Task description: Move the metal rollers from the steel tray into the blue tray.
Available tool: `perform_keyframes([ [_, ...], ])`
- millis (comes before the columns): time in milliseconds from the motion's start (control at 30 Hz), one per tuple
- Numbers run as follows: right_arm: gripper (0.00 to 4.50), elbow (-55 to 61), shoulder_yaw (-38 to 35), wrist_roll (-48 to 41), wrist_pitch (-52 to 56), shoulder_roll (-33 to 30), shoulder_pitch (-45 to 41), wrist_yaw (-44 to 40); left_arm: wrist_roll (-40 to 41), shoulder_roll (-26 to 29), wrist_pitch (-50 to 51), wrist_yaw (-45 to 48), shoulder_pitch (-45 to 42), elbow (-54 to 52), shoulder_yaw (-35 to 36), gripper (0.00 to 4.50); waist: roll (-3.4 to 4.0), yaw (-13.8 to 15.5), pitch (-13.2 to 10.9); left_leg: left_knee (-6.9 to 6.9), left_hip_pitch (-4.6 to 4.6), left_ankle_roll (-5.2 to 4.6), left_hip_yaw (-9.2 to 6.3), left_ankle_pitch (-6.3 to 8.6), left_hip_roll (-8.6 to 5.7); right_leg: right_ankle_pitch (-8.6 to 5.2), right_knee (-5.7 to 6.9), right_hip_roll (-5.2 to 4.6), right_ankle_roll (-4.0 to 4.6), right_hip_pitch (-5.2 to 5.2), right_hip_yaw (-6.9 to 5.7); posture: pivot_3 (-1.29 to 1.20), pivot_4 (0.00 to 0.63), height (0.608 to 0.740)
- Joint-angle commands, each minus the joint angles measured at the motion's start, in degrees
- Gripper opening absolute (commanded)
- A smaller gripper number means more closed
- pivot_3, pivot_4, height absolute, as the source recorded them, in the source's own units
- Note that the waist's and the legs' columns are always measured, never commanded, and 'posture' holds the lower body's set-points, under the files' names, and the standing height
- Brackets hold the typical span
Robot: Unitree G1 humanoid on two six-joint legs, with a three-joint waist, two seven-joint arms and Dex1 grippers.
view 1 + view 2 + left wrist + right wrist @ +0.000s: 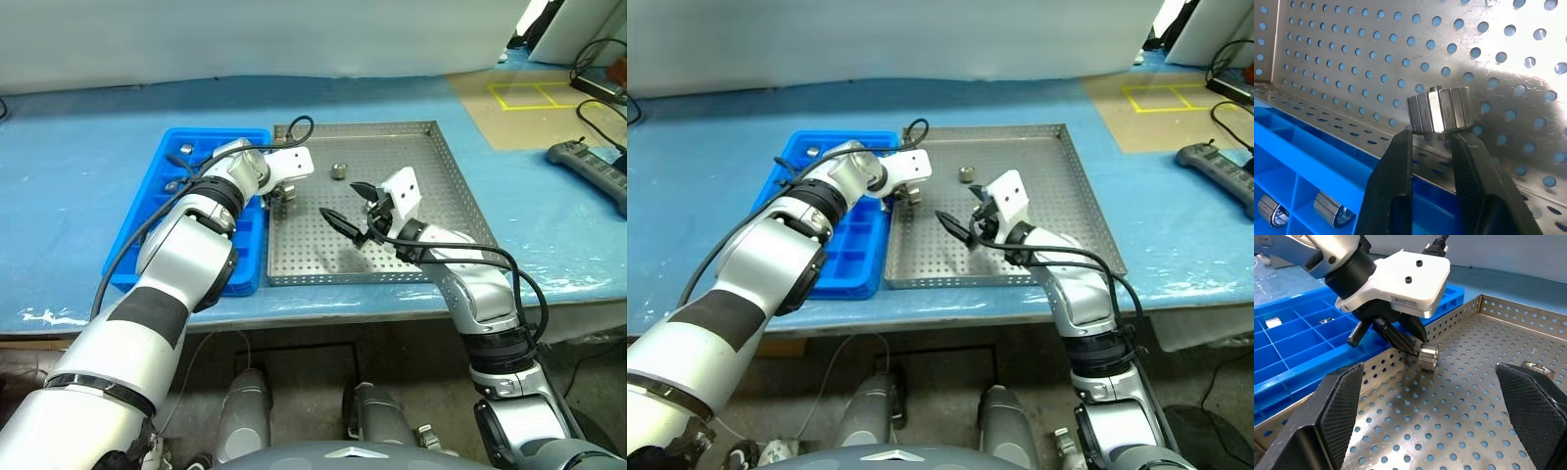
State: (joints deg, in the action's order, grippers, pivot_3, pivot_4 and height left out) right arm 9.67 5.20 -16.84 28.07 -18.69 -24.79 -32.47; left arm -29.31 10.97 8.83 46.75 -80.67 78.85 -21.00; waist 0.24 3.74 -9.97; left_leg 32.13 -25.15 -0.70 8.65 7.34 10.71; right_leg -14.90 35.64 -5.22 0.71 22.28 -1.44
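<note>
The steel tray point(446, 186) has bare perforated floor across its right and far-right parts. One loose roller point(339, 172) sits near the far rim. At the left rim the left gripper point(1415, 350) pinches a roller point(1440, 110), crowding that edge. The right gripper point(345, 206) hovers wide-spread over mid-tray.
</note>
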Motion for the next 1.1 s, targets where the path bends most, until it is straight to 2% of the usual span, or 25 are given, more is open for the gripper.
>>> perform_keyframes([
  [33, 4.50, 0.15, -0.17, 0.07, -1.61, -0.01, -1.99, -0.86, 0.07, 1.20, -0.76, 2.27, -1.58, 0.20, 0.36, 0.78, 0.00, 0.17, -0.01, 0.00, 0.00, 0.00, 0.00, 0.00, 0.00, 0.00, 0.00, 0.00, 0.00, 0.01, 0.00, -0.10, 0.150, 0.740],
  [467, 4.50, -0.21, -0.10, -2.93, 0.02, 0.67, -6.42, -5.32, 9.96, 4.14, -2.37, 9.75, -5.77, -1.95, 10.47, 0.78, -0.05, 0.80, -0.19, -0.04, -0.20, 0.05, -0.03, 0.05, -0.02, 0.00, -0.05, -0.03, 0.00, 0.15, -0.04, -0.05, 0.150, 0.740],
  [700, 4.50, 1.27, -0.19, -7.63, 3.15, -0.95, -10.47, -11.92, 17.73, 11.22, -2.54, 17.78, -2.32, -5.66, 17.03, 0.78, -0.04, 0.87, -0.31, -0.13, -0.20, 0.13, -0.03, 0.10, -0.01, -0.01, -0.06, -0.03, 0.01, 0.22, -0.03, -0.01, 0.150, 0.740],
  [800, 4.50, 1.80, -0.58, -10.77, 5.13, -1.55, -12.56, -14.86, 24.42, 15.61, -2.48, 23.51, 3.12, -12.36, 21.99, 0.78, -0.04, 0.92, -0.32, -0.27, -0.15, 0.20, -0.03, 0.06, 0.00, -0.01, -0.07, -0.02, 0.02, 0.23, -0.02, 0.02, 0.150, 0.740],
  [933, 4.50, 0.68, 0.28, -12.69, 5.73, -1.02, -15.14, -17.59, 33.51, 20.75, 9.83, 25.94, 16.11, -34.08, 27.80, 0.78, -0.04, 1.59, -0.32, -0.44, -0.22, 0.12, -0.02, -0.08, 0.02, -0.05, -0.01, -0.01, 0.10, 0.39, -0.09, 0.08, 0.150, 0.740],
  [1000, 4.50, -0.50, 1.02, -12.73, 5.28, -0.38, -15.99, -18.63, 38.62, 21.25, 15.90, 23.27, 24.66, -49.52, 31.45, 0.78, -0.04, 2.00, -0.32, -0.48, -0.34, 0.19, -0.02, -0.13, 0.04, -0.10, 0.06, 0.00, 0.17, 0.53, -0.17, 0.14, 0.150, 0.740],
  [1100, 4.50, -3.43, 2.92, -12.52, 4.74, 1.66, -17.58, -20.69, 46.03, 18.58, 19.92, 12.30, 36.67, -69.87, 41.37, 0.78, -0.05, 2.46, -0.32, -0.48, -0.54, 0.36, -0.08, -0.23, 0.07, -0.13, 0.06, -0.01, 0.22, 0.69, -0.32, 0.20, 0.150, 0.740],
])
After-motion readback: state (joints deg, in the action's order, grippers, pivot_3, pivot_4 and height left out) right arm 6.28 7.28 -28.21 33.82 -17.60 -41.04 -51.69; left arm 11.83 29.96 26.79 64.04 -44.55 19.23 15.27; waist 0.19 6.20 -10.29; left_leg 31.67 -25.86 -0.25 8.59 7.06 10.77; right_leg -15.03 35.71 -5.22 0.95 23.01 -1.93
